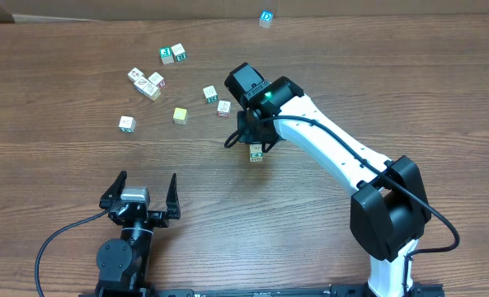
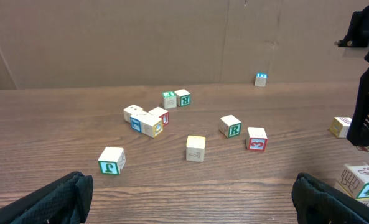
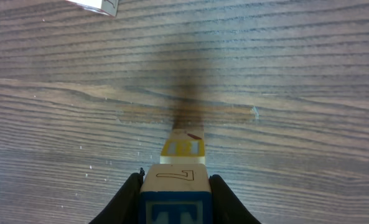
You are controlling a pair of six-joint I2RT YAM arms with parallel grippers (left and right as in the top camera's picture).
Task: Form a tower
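Observation:
My right gripper (image 3: 175, 179) is shut on a white cube (image 3: 175, 190) that has a blue-framed letter face and an outlined mark on top. Directly beyond it a yellow-framed cube (image 3: 183, 149) stands on another cube, the upper block of the tower (image 1: 256, 153). I cannot tell whether the held cube touches it. In the left wrist view this cube (image 2: 361, 180) sits at the right edge under the black right arm (image 2: 366, 112). My left gripper (image 1: 147, 177) rests open near the front edge, with nothing between its fingers (image 2: 66, 196).
Several loose cubes lie scattered at the back left, among them a yellow one (image 1: 180, 115), a red-framed one (image 1: 223, 107) and a green-lettered one (image 1: 210, 93). A blue cube (image 1: 265, 18) sits far back by the cardboard wall. Another cube (image 2: 340, 126) lies behind the right arm.

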